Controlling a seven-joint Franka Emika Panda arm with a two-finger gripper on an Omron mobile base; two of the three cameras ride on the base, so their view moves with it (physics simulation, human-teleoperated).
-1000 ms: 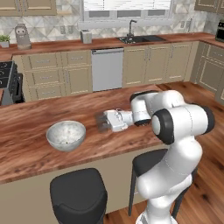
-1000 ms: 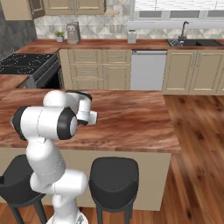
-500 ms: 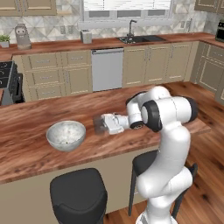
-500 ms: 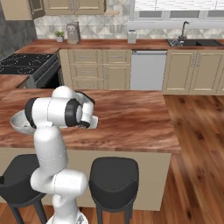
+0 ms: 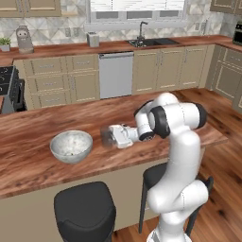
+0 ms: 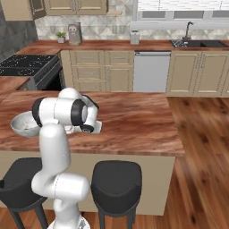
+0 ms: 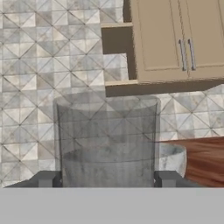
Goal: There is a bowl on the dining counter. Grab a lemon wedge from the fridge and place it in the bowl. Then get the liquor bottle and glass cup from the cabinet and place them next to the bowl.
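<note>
My gripper [image 5: 115,136] is shut on the glass cup [image 5: 107,137], a clear tumbler held upright just above the dining counter [image 5: 38,165]. The speckled grey-white bowl [image 5: 71,145] sits on that wood-grain top, a short way left of the cup. In the hand view the glass cup [image 7: 107,140] stands between my fingertips [image 7: 45,179], with the gripper [image 7: 106,179] at its base and the bowl [image 7: 173,156] showing behind it. From the right base view the bowl [image 6: 24,125] lies left of my arm. The liquor bottle, lemon wedge and fridge are out of view.
Two dark stools [image 5: 85,210] stand under the counter's near edge. Bare wood top stretches right of the hand [image 6: 134,120]. A wall counter with sink [image 5: 146,42], a dishwasher [image 5: 116,73] and a stove [image 6: 27,69] lie beyond. Tan wall cabinets [image 7: 175,39] hang high.
The arm's elbow has swung up and back, and the hand with the glass cup has eased slightly left and down toward the bowl. The bowl has not moved.
</note>
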